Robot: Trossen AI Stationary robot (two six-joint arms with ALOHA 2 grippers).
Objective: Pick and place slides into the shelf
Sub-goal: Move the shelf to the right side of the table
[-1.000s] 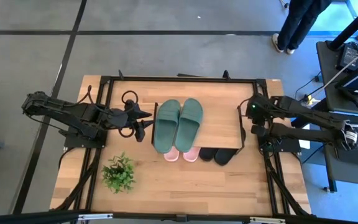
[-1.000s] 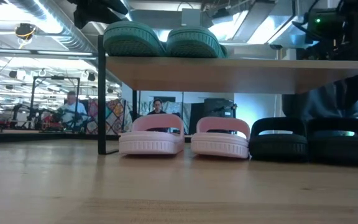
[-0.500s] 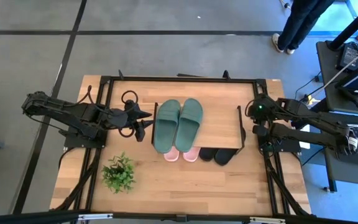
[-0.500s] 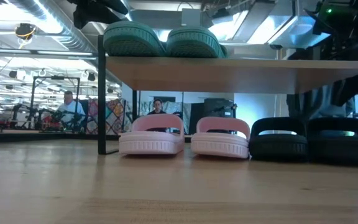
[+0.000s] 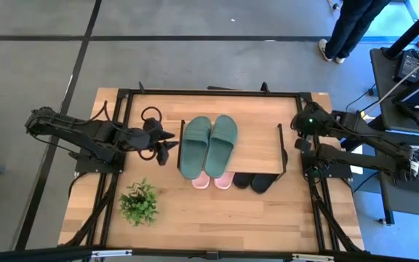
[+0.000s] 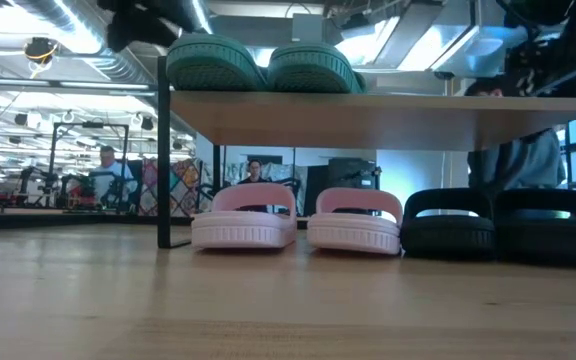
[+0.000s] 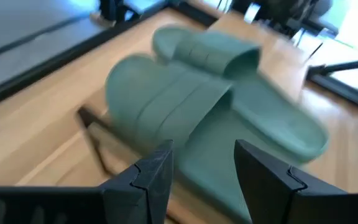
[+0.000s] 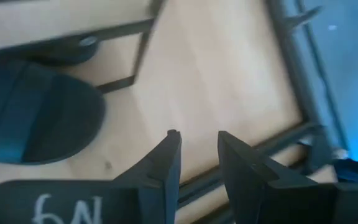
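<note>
The dull green slides [image 5: 209, 145] lie side by side on the shelf's wooden top board [image 5: 260, 145], soles down. Under the board, the pale pink slides [image 6: 298, 222] and black slides [image 6: 508, 225] stand on the table. My left gripper [image 5: 172, 143] hovers just left of the shelf above the height of the board. It is open and faces the green slides [image 7: 210, 112] without touching them. My right gripper [image 5: 299, 149] is beyond the shelf's right end. It is open over bare table, with a black slide [image 8: 36, 118] off to one side.
A small green potted plant [image 5: 140, 201] stands on the table's near left part. A black cable loop [image 5: 151, 114] lies behind the left gripper. The shelf's black frame leg [image 6: 162, 150] stands left of the pink slides. A person's legs [image 5: 348, 29] are beyond the far right corner.
My right gripper has drawn away from the shelf's right end, toward the table's right and far edge. My left gripper has stayed just to the left of the shelf. The slides have stayed where they were.
</note>
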